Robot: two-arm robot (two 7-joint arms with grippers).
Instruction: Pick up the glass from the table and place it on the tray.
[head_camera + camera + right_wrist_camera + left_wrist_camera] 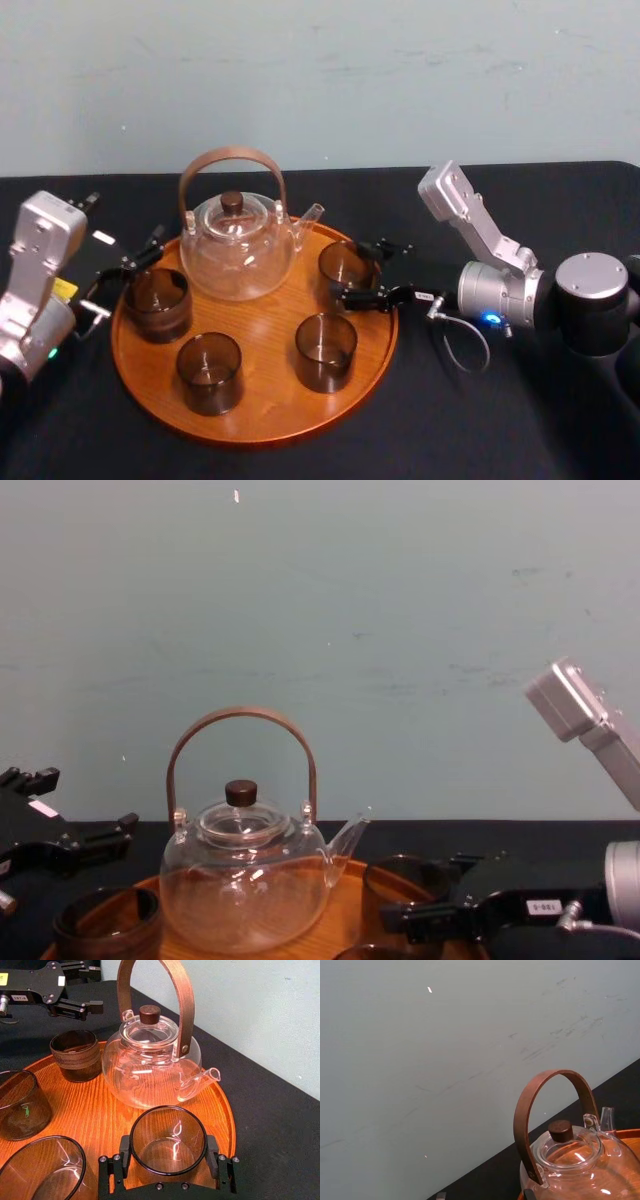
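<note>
Fingers [213, 1150] of the right gripper [168, 1152] clasp the glass [168, 1130] at the tray's [260, 415] two o'clock, seemingly resting on the wood. Part them evenly, then retreat toward three o'clock, clear of the teapot [238, 245] spout. At nine o'clock the left gripper [97, 990] idles over the worktop [520, 420], spread and empty. Four glasses, one teapot, one tray.

A robot test lab, seemingly: a black-clothed table [520, 420] against a bare, scuffed pale wall [320, 80].
</note>
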